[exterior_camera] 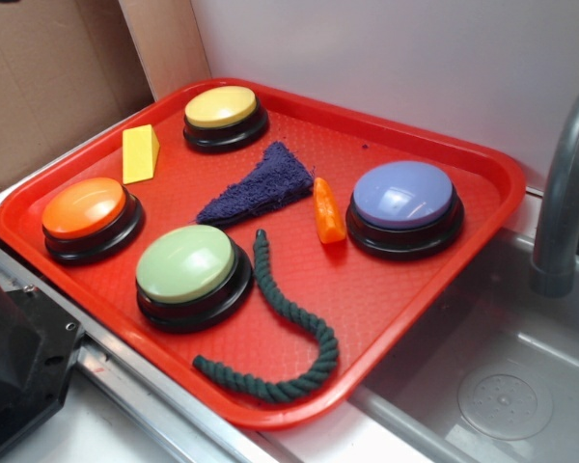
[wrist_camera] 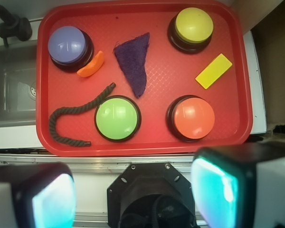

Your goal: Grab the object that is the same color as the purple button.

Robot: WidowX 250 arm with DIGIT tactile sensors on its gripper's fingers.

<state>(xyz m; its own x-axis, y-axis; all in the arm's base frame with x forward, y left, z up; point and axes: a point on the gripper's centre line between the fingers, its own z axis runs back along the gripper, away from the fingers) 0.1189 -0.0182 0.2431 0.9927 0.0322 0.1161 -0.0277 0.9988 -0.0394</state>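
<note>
I have not yet begun the reach: my gripper (wrist_camera: 133, 199) hangs high above the near edge of the red tray (wrist_camera: 237, 71), jaws spread wide and holding nothing, with the whole tray laid out in my wrist view.

The tray carries everything. Outside it, on the side where the purple button sits, are a sink (exterior_camera: 521, 386) and a grey faucet (exterior_camera: 565, 193); a cardboard wall (exterior_camera: 48, 77) stands off the opposite side.

Four domed buttons sit near the tray's corners: the purple button (wrist_camera: 67, 45), a yellow button (wrist_camera: 194, 23), a green button (wrist_camera: 117, 117) and an orange button (wrist_camera: 194, 118).

The purple cloth (wrist_camera: 134, 61) matches the purple button. It lies flat near the tray's middle, toward the far edge, its narrow tip pointing at the gap between the green and orange buttons.

A dark green rope (wrist_camera: 69, 116) curls along the near edge by the green button, one end close to the cloth's narrow part. A yellow wedge (wrist_camera: 213, 71) lies near the edge between the yellow and orange buttons.

The small orange carrot piece (wrist_camera: 91, 64) lies just beside the purple button, near the cloth's wide end.

Next I judge I must travel forward over the green button, descend straight onto the cloth's middle and pinch down to the tray floor. Open floor shows on the cloth's yellow-button side; the carrot side is tighter.
</note>
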